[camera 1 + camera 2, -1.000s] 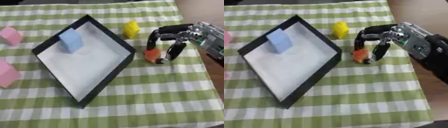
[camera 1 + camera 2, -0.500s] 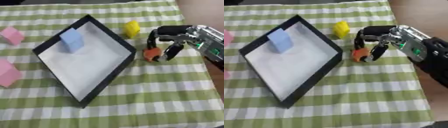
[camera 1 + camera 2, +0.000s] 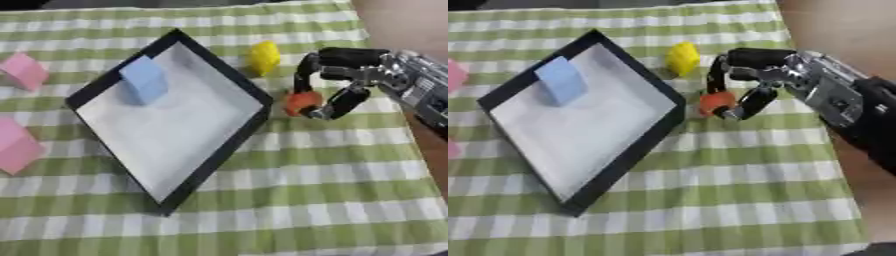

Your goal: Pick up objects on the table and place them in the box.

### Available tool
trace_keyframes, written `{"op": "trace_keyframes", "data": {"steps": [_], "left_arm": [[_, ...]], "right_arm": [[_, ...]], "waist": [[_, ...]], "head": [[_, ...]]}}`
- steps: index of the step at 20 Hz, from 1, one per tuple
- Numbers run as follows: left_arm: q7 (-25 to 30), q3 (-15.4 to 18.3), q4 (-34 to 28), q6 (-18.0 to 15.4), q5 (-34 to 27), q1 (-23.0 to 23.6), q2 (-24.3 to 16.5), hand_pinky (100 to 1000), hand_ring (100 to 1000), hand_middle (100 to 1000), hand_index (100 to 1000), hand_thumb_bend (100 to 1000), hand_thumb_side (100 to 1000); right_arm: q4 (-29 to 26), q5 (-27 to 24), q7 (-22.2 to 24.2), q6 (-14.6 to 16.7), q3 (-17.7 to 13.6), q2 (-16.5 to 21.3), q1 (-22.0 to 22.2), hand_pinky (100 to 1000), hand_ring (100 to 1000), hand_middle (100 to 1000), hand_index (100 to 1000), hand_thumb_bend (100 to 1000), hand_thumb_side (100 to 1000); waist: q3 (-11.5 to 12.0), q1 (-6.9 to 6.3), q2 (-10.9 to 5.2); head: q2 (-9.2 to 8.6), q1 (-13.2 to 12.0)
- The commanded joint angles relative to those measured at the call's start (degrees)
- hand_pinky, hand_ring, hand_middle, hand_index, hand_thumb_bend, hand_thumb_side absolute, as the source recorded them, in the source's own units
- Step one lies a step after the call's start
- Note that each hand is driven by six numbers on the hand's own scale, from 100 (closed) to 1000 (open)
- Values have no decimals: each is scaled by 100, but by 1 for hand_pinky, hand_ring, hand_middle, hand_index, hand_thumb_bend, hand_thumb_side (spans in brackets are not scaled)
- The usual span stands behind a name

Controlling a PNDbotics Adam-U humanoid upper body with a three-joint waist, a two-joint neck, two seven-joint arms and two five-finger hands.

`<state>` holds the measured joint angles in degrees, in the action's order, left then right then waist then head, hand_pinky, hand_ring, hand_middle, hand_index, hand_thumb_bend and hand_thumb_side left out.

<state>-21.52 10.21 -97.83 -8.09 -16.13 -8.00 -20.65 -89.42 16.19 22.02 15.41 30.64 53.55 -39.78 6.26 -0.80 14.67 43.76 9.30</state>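
Observation:
A black-rimmed box (image 3: 219, 150) with a white floor lies askew on the green checked cloth. A light blue block (image 3: 144, 80) stands inside it near the far corner. My right hand (image 3: 346, 72) comes in from the right, its fingers and thumb curled round a small orange block (image 3: 302, 101) just beyond the box's right corner. A yellow block (image 3: 262, 56) rests on the cloth behind the orange one. Two pink blocks, one (image 3: 24, 71) far left and one (image 3: 16, 147) lower left, lie outside the box. My left hand shows in no view.
The cloth's right edge (image 3: 833, 165) runs close behind my right arm, with brown table top beyond. Bare checked cloth (image 3: 306, 200) stretches in front of the box.
My right hand, still curled round the orange block, has carried it slightly left toward the box's corner. The blocks and box have kept their places.

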Motion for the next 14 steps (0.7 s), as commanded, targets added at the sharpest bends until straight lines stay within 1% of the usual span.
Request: {"op": "trace_keyframes", "data": {"steps": [1,4,7,11,14], "left_arm": [[12,26,-71,-9,-7,-1,-173,816,791,829,822,111,842],[9,27,-73,-11,-2,5,-193,816,791,829,822,111,841],[9,27,-77,-11,6,10,-208,816,792,829,822,110,840],[12,23,-86,-15,15,29,-246,817,793,829,823,107,837],[23,12,-94,-22,17,40,-279,817,793,830,823,106,834]], "right_arm": [[-598,-346,100,-49,-278,482,-58,771,577,407,562,206,100],[-1077,-641,156,-201,-470,705,-77,775,577,411,566,200,100],[-1529,-919,151,-419,-644,788,-183,778,577,410,567,197,100],[-2125,-1286,219,-709,-786,749,-529,778,579,413,568,212,100],[-2457,-1550,384,-915,-770,581,-930,775,581,425,570,227,100]], "waist": [[-12,-22,-100],[-21,2,-114],[-24,18,-128],[-14,27,-158],[0,27,-192]], "head": [[-3,-2],[3,9],[11,6],[29,26],[35,71]]}}
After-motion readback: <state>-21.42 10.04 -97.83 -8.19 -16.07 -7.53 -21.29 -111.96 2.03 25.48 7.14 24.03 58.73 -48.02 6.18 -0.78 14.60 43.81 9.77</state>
